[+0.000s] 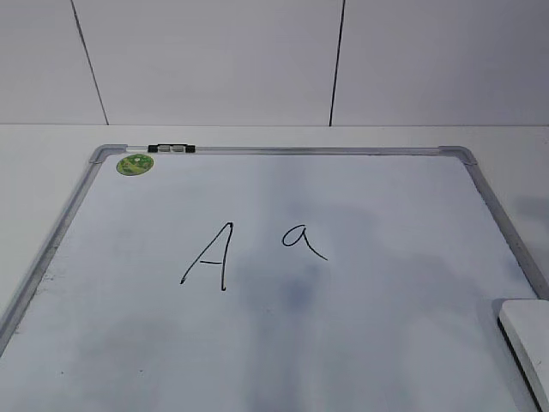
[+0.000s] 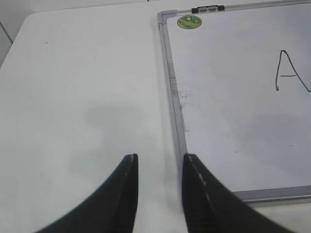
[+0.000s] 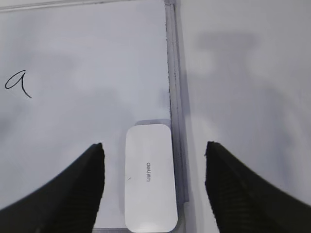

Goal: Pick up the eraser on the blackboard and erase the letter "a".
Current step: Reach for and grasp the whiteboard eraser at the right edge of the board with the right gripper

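White plastic eraser (image 3: 150,177) is straddled by the open right claw (image 3: 154,150); crowded against the blackboard (image 3: 87,58) frame, it could be pinched crookedly.

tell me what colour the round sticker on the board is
Green, a round sticker at the blackboard's top-left corner; the left wrist view shows it best.

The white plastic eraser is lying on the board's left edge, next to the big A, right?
Not quite. The white rounded plastic eraser lies on the silver-framed whiteboard's right edge, far from the capital A. The right wrist view shows it between that gripper's open jaws.
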Robot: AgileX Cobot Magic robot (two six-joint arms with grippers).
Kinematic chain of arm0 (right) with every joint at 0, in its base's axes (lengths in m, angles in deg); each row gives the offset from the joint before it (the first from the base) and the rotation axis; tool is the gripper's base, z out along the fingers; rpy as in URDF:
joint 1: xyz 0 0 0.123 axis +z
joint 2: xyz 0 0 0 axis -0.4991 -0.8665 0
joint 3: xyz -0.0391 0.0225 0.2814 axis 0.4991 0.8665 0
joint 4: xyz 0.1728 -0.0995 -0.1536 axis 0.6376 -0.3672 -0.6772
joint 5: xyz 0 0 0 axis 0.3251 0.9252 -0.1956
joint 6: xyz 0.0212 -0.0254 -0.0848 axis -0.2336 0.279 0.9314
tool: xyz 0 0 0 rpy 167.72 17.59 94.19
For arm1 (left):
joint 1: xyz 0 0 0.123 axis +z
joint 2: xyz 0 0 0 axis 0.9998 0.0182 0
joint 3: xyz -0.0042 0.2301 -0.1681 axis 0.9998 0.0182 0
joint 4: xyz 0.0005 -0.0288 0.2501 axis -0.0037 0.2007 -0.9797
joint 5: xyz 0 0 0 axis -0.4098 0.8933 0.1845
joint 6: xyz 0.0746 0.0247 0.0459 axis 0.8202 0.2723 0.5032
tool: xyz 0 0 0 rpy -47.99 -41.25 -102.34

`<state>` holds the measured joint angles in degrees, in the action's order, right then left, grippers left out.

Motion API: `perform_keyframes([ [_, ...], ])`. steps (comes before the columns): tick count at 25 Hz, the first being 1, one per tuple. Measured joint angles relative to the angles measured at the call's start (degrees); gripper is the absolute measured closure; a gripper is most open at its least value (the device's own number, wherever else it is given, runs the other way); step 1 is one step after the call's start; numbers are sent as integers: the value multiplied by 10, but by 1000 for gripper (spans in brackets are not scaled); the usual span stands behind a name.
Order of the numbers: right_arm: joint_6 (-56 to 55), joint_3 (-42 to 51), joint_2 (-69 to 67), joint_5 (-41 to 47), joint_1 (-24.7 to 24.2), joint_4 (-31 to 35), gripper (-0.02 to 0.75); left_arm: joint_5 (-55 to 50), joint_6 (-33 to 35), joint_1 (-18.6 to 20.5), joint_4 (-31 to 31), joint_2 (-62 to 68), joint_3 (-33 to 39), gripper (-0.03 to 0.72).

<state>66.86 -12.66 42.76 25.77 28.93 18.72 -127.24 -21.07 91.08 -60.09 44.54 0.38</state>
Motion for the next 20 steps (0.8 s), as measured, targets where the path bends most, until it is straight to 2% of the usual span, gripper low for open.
perform_keyframes([
  [7, 6, -4, -85, 30, 0, 45, 215, 0, 0, 0, 0, 0, 0, 454],
  [20, 17, -5, -232, 88, 13, 63, 202, 0, 0, 0, 0, 0, 0, 453],
])
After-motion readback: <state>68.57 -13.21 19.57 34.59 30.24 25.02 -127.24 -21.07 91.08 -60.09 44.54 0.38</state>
